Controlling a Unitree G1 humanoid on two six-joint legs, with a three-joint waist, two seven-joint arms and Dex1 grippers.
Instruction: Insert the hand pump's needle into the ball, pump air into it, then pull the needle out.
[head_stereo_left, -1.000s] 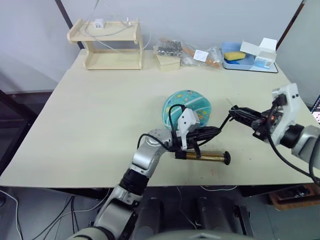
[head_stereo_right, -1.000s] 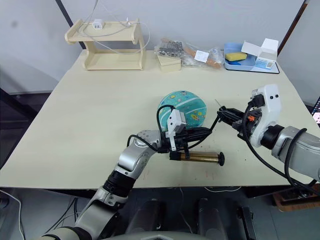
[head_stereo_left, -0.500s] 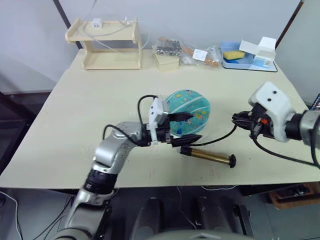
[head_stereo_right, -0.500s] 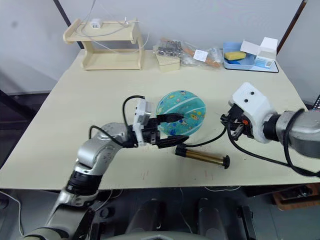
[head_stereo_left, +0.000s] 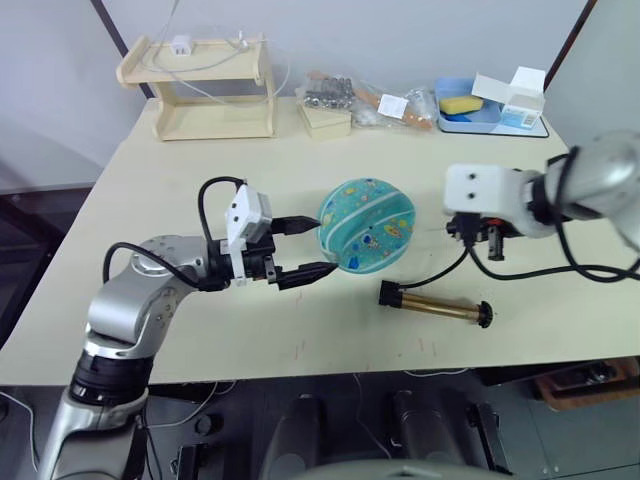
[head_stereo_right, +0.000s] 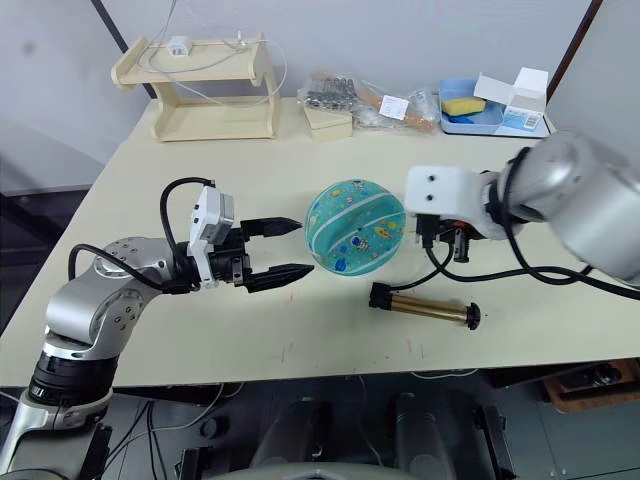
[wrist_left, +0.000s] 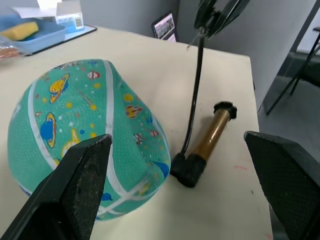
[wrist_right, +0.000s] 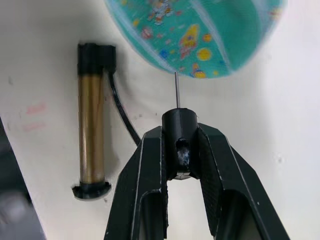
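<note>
I see the teal ball resting mid-table. My left gripper hangs just beside it, fingers spread wide, empty. My right gripper is clamped on the black fitting of the needle, whose tip is still short of the ball. The pump lies flat on the table near the ball.

- The ball rests on the table, beyond two wide-spread fingers
- The hand pump lies just beside it, hose rising
</note>
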